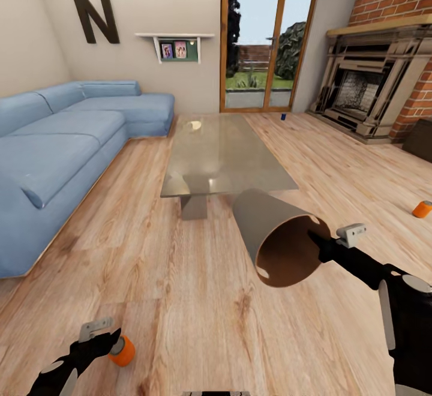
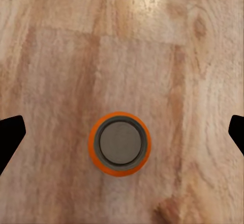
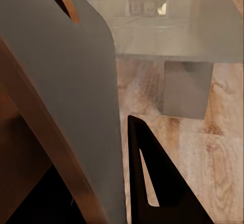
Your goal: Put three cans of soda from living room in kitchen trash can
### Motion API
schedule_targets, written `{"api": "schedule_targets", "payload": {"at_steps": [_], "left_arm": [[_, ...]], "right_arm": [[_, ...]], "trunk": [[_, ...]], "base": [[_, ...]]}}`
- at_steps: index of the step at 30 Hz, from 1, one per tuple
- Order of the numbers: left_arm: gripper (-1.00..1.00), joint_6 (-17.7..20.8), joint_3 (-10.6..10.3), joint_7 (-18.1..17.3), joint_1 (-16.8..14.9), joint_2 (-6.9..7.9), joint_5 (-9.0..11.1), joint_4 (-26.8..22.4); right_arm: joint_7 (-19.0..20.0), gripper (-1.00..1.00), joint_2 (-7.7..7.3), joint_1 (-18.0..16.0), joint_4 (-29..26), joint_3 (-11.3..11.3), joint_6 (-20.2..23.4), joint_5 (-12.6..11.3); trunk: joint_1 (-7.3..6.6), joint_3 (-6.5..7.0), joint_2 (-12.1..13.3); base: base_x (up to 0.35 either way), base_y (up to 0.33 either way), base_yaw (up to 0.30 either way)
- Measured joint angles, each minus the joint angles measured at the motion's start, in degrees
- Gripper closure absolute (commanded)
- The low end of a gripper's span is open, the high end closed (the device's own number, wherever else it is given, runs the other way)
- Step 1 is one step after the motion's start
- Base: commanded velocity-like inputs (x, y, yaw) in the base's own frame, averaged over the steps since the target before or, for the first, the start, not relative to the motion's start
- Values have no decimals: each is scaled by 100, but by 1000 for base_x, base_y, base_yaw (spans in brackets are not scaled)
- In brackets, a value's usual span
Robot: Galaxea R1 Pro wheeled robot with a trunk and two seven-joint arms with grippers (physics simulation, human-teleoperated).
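Note:
My right gripper (image 1: pixel 330 237) is shut on the rim of the trash can (image 1: pixel 282 240). I hold the bin off the floor, tipped on its side, with its tan-brown inside facing me. The right wrist view shows the grey wall (image 3: pixel 76 81) with a black finger (image 3: pixel 152 183) outside it. My left gripper (image 1: pixel 108 335) is open just above an orange soda can (image 1: pixel 123 351) on the floor. The left wrist view has the can's silver top (image 2: pixel 120 143) between the spread fingertips (image 2: pixel 10 137). A second orange can (image 1: pixel 422 209) lies far right. The blue can (image 1: pixel 283 116) stands by the glass door.
The glass coffee table (image 1: pixel 222 156) stands just beyond the bin, the blue corner sofa (image 1: pixel 66 144) along the left, and the brick fireplace (image 1: pixel 372 90) at the back right. Pale wood floor (image 1: pixel 180 288) stretches between me and the table.

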Motion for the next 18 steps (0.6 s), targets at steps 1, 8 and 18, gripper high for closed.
{"api": "schedule_targets", "payload": {"at_steps": [1,8,18], "left_arm": [[-100,0,0,0,1,0,-1,0],[-100,0,-1,0,-2,0,-2,4],[-100,52,-131,-129,-25,-13,-21,-125]], "right_arm": [[0,100,-1,-7,0,28,61,-4],[-13,100,-5,-63,-2,82,142,2],[33,100,80,59,88,388,309,330]], "trunk": [[22,-18,-40],[41,-173,-51],[57,-307,-60]], "base": [[0,0,0],[0,0,0],[0,0,0]]}}
